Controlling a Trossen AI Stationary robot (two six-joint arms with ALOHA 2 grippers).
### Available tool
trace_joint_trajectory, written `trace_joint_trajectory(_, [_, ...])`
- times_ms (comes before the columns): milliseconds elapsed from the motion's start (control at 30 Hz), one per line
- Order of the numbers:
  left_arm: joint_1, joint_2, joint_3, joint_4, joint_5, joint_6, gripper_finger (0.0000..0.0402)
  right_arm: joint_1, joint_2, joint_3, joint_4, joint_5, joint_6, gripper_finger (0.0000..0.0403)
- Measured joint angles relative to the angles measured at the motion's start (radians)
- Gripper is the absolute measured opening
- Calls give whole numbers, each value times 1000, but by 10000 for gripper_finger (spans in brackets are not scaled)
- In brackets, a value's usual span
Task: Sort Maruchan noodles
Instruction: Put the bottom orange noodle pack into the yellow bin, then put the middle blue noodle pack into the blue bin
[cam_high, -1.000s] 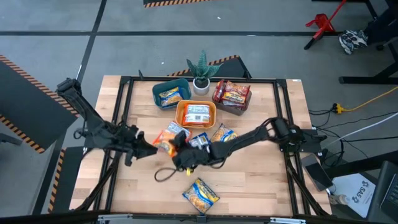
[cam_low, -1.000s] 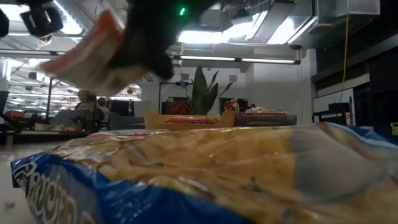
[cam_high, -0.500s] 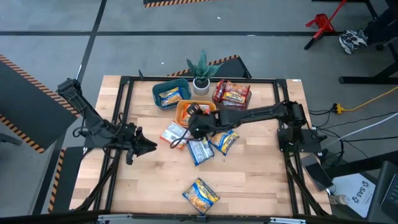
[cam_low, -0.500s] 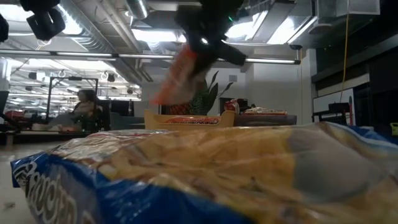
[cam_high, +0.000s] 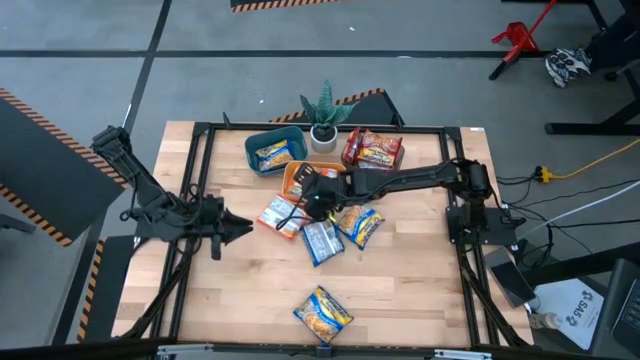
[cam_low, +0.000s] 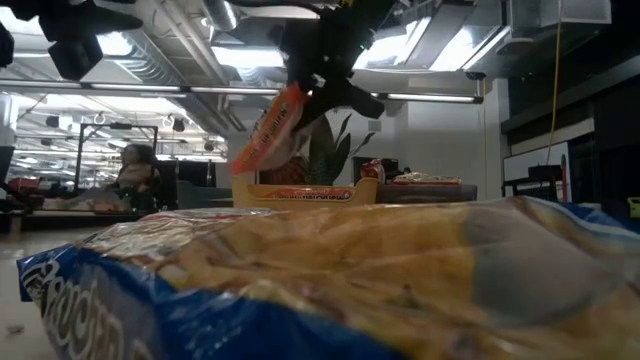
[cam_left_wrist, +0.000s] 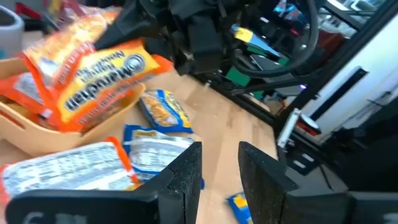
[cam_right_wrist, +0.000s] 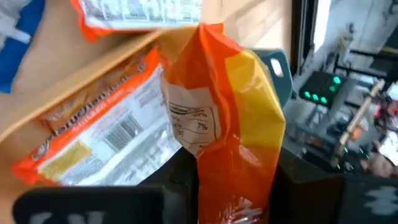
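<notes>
My right gripper (cam_high: 308, 200) reaches from the table's right side to the near-left rim of the orange bin (cam_high: 340, 172) and is shut on an orange Maruchan packet (cam_low: 268, 132). That bin holds another orange packet (cam_right_wrist: 99, 134). The teal bin (cam_high: 262, 138) holds a yellow packet and the dark bin (cam_high: 393, 170) holds red ones. Three packets lie flat near the bins: orange-white (cam_high: 277, 215), blue (cam_high: 322, 241) and yellow-blue (cam_high: 360, 225). Another yellow-blue one (cam_high: 322, 312) lies near the table's near edge. My left gripper (cam_left_wrist: 221, 168) hovers open at the table's left. My right gripper pinches the orange packet between its two fingers at one end (cam_right_wrist: 233, 186), coming from above and slanting down. The packet is lifted clear of the table and hangs tilted below the fingers (cam_low: 325, 75), over the orange bin's rim.
A potted plant (cam_high: 324, 115) stands at the far edge between the teal and dark bins. A black frame rail (cam_high: 195, 190) runs along the table's sides. Bare wood lies at the near left (cam_high: 230, 290) and near right. A person (cam_low: 135, 170) sits in the room beyond.
My right gripper carried the orange packet up from the table's middle toward the far edge, to the orange bin's near-left rim, and over the last half second it only shifted slightly there. The packet stayed in the hold, hanging and swinging.
</notes>
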Motion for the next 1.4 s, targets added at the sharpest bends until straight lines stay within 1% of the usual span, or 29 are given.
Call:
trace_joint_trajectory(133, [1,0,0,-7,-11,0,100,-37,0,0,-24,-50,-41,97])
trace_joint_trajectory(333, [0,0,0,-27,-11,0,100,-94,0,0,-63,-108,-44,97])
trace_joint_trajectory(433, [1,0,0,-42,-11,-1,100,-117,0,0,-96,-160,-43,98])
trace_joint_trajectory(500, [0,0,0,-42,-11,-1,100,-131,0,0,-135,-195,-44,104])
trace_joint_trajectory(567, [0,0,0,-42,-11,-1,100,-143,0,0,-163,-205,-43,117])
trace_joint_trajectory(733, [0,0,0,-43,-11,-1,100,-161,0,0,-197,-169,-41,160])
trace_joint_trajectory(933, [0,0,0,-46,-11,-1,100,-160,0,0,-258,-162,0,213])
trace_joint_trajectory(967, [0,0,0,-48,-11,-1,100,-160,0,0,-270,-154,12,220])
trace_joint_trajectory(1033, [0,0,0,-54,-10,-1,100,-159,0,0,-293,-103,40,234])
trace_joint_trajectory(1167, [0,0,0,-61,7,-1,100,-160,0,0,-391,12,156,255])
trace_joint_trajectory(1267, [-1,0,0,-61,17,0,100,-161,0,0,-462,30,262,260])
trace_joint_trajectory(1400, [0,0,0,-76,30,-1,100,-160,0,0,-560,28,432,261])
